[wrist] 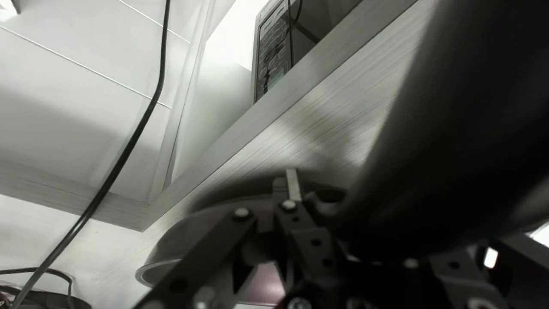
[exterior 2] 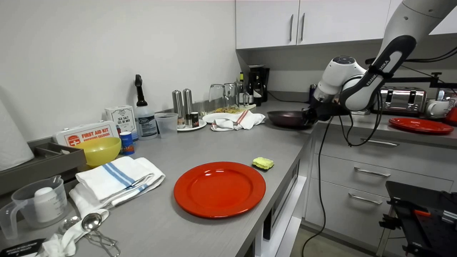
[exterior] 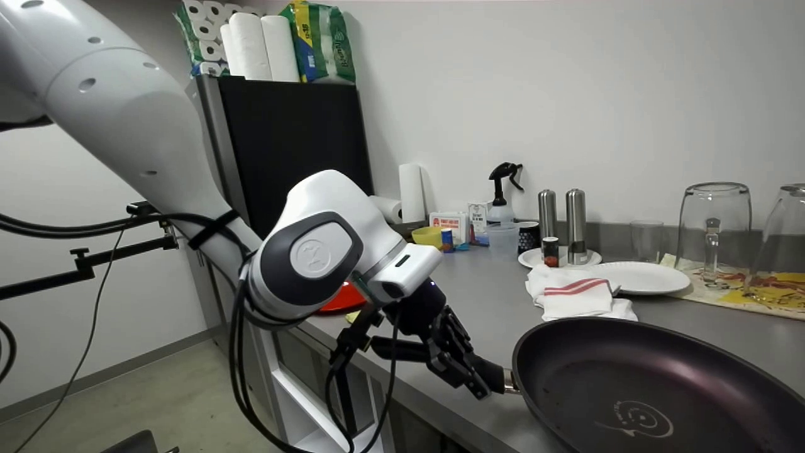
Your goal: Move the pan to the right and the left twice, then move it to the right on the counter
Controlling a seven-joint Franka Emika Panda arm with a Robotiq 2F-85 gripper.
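The black pan (exterior: 698,377) appears in both exterior views, by the front edge of the grey counter (exterior 2: 210,150). In an exterior view, my gripper (exterior: 476,379) is shut on its handle (exterior: 402,350) close to the metal collar, and the handle's free end sticks out behind the jaws. From farther off, the pan (exterior 2: 285,118) sits by the inner corner; whether its base rests flat I cannot tell. A blurred dark handle (wrist: 446,141) fills the right of the wrist view and hides one finger; the other finger (wrist: 281,193) shows beside it.
Behind the pan lie a folded white towel (exterior: 578,299) and a white plate (exterior: 648,278), with upturned glass mugs (exterior: 714,220) farther along. A red plate (exterior 2: 219,189) and a yellow sponge (exterior 2: 263,163) occupy the near counter. Black cables (exterior 2: 323,185) hang from the arm.
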